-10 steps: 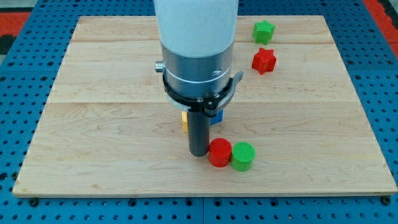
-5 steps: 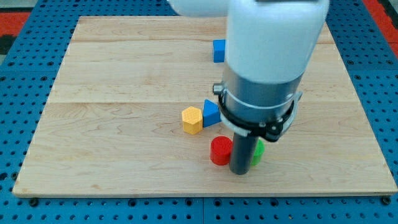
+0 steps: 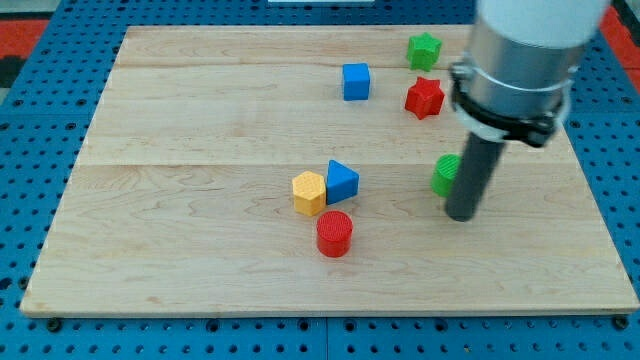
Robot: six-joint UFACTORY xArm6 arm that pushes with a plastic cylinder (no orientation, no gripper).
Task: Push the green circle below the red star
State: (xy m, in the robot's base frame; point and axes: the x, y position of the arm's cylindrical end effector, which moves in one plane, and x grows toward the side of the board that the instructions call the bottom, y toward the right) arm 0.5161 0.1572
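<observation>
The green circle lies right of the board's middle, partly hidden behind my rod. The red star sits above it, near the view's top right. My tip rests on the board just below and to the right of the green circle, touching or nearly touching it. The green circle is below the red star and a little to its right.
A green star is above the red star. A blue cube lies to their left. A yellow hexagon, a blue triangle and a red circle cluster near the board's middle. The wooden board lies on a blue pegboard.
My tip has swept from the board's lower middle up and to the right, carrying the green circle with it. The red circle has shifted slightly left and stays behind.
</observation>
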